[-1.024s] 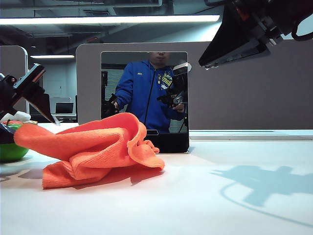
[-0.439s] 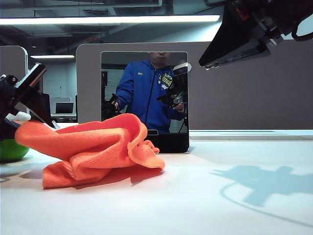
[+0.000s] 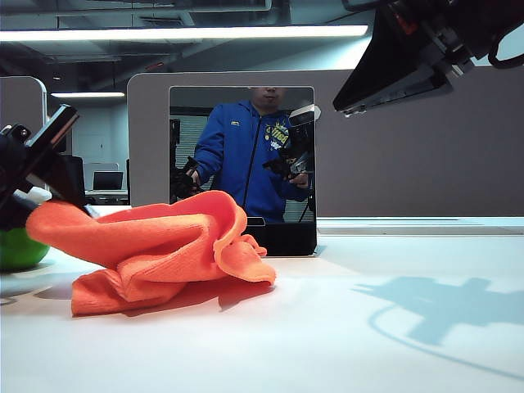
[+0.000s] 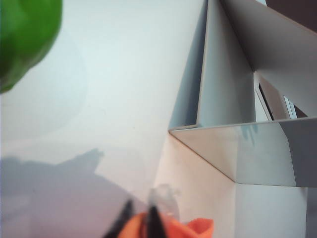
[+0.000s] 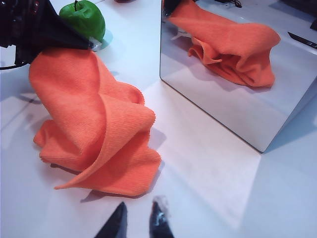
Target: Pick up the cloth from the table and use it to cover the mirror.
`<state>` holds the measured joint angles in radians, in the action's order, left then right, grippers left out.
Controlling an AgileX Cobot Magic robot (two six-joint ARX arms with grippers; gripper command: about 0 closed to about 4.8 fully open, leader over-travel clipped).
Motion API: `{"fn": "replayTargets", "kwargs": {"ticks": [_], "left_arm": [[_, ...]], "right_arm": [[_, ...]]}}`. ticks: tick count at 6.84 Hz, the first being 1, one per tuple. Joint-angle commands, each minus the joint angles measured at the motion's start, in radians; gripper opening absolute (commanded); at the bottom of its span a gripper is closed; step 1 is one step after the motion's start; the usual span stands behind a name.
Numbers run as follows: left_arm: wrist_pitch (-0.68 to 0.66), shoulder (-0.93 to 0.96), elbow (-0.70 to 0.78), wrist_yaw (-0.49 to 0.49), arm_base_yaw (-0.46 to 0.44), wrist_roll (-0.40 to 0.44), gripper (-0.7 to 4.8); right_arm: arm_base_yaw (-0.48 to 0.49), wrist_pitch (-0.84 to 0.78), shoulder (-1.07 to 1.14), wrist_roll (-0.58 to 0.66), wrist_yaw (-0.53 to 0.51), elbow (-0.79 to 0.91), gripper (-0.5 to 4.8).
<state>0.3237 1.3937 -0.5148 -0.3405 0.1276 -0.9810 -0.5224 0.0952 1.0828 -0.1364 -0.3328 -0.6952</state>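
Left hand (image 3: 57,196) has pinched shut on the cloth (image 3: 164,246) corner (earlier open); right hand (image 5: 136,220), nearly closed, hangs empty.

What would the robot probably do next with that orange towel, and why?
Probably lift. The left gripper looks closed on a raised corner of the cloth, while most of it lies crumpled on the table in front of the mirror. Raising it would let it hang open. The right gripper hovers empty above.
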Motion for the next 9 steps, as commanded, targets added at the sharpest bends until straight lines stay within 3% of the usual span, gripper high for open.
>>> {"fn": "replayTargets", "kwargs": {"ticks": [1, 2, 4, 5, 9], "left_arm": [[0.033, -0.003, -0.003, -0.005, 0.002, 0.077, -0.06], [0.13, -0.003, -0.003, -0.043, 0.002, 0.118, -0.06], [0.199, -0.003, -0.003, -0.05, 0.003, 0.17, -0.06], [0.239, -0.003, -0.004, -0.05, 0.002, 0.185, -0.06], [0.262, -0.003, -0.004, -0.065, 0.002, 0.185, -0.06]], "right_arm": [[0.0, -0.047, 0.079, 0.011, -0.012, -0.004, 0.68], [-0.001, -0.19, 0.223, 0.186, -0.206, -0.005, 2.26], [-0.009, -0.262, 0.316, 0.303, -0.341, -0.006, 2.45], [-0.085, -0.322, 0.465, 0.384, -0.285, -0.089, 2.58], [-0.089, -0.135, 0.535, 0.401, -0.101, -0.195, 2.71]]}}
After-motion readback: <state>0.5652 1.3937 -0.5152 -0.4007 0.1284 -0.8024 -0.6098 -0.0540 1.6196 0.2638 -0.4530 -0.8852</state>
